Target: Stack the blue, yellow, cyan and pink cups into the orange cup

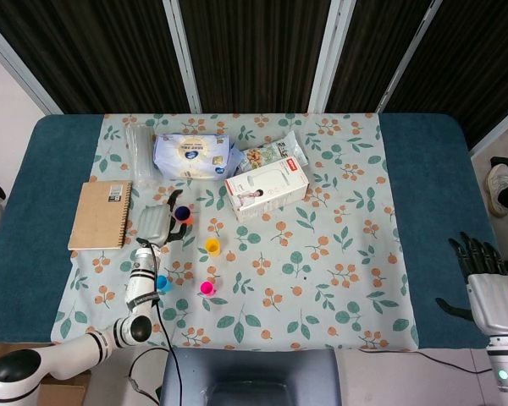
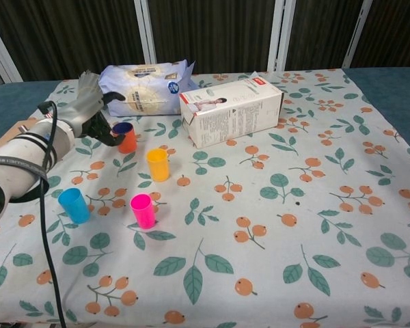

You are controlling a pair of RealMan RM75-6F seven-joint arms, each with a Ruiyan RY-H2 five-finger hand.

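Head view: the left hand (image 1: pixel 157 222) sits against the blue cup (image 1: pixel 182 212), now nested in the orange cup (image 1: pixel 186 219); the right hand (image 1: pixel 483 279) hangs spread and empty at the counter's near right.

Chest view: whether the left hand (image 2: pixel 89 113) actually grips the blue cup (image 2: pixel 122 128) I cannot tell. Snagged fingers could topple the orange cup (image 2: pixel 128 141) toward the yellow cup (image 2: pixel 158 164). The cyan cup (image 2: pixel 74 205) and pink cup (image 2: pixel 143 210) stand nearer.

Lab setup, black curtains (image 1: pixel 254 51), staged table (image 1: pixel 423 220)
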